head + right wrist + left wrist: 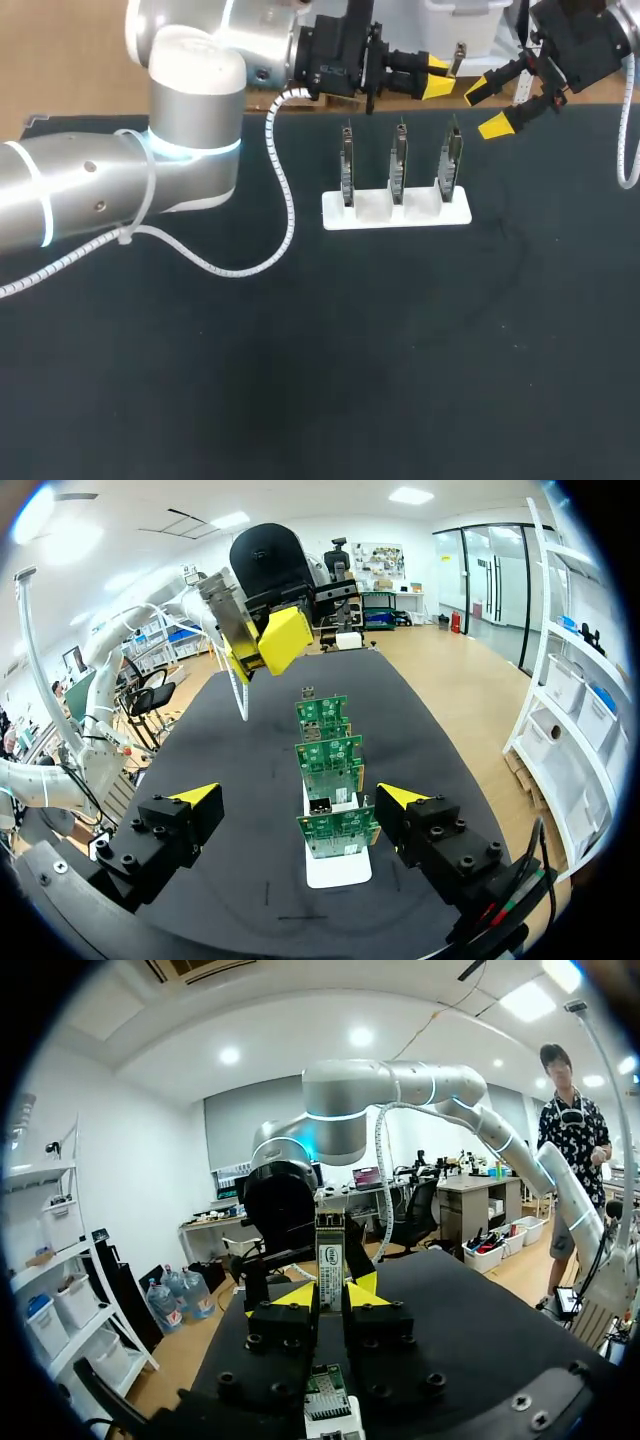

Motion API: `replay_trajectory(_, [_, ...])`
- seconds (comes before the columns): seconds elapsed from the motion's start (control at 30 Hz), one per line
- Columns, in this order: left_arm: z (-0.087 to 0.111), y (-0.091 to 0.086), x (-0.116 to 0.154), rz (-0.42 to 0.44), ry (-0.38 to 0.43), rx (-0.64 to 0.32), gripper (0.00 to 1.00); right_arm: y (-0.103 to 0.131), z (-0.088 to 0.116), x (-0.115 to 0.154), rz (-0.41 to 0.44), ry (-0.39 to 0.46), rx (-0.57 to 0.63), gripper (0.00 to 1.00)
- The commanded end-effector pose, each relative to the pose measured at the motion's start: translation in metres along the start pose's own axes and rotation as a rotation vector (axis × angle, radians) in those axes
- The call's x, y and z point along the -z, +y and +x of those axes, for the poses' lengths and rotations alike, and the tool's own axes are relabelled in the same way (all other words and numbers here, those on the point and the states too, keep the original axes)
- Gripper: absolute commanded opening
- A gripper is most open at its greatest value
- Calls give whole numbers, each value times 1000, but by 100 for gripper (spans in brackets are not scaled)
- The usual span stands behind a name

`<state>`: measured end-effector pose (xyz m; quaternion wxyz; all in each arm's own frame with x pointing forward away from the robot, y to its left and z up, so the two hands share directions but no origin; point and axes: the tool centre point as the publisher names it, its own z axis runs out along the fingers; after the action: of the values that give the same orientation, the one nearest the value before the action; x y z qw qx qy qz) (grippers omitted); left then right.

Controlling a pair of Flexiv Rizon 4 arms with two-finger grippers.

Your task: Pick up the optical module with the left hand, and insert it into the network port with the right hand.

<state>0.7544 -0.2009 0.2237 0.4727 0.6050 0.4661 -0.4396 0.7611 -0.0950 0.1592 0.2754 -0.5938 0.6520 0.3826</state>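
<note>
My left gripper (437, 78) is clamped on the optical module (330, 1245), whose long axis points upward, near my right gripper (487, 108), fingers apart.

Our left arm (100, 190) enters from the left, elbow bent, with its wrist laid level along the table's far edge. The left gripper (328, 1295) is clamped on the optical module (330, 1250), a yellow tip pressing each side, and the module sticks up above the fingers. Our right gripper (488, 108) hangs tilted at the far right, fingers spread wide, tips facing the left gripper. The two are close but apparently apart. Only the right arm (585, 40)'s wrist shows overhead.
</note>
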Motion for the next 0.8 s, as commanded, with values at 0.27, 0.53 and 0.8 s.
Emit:
replay_trajectory(0.27, [-1,-3,5,3,-2,-24,0,1,0,0,4,1,-1,100])
replay_trajectory(0.53, [-1,1,6,3,-10,-30,0,1,0,0,4,1,-1,100])
replay_trajectory(0.8, [5,5,-9,-72,-127,3,0,1,0,0,4,1,-1,100])
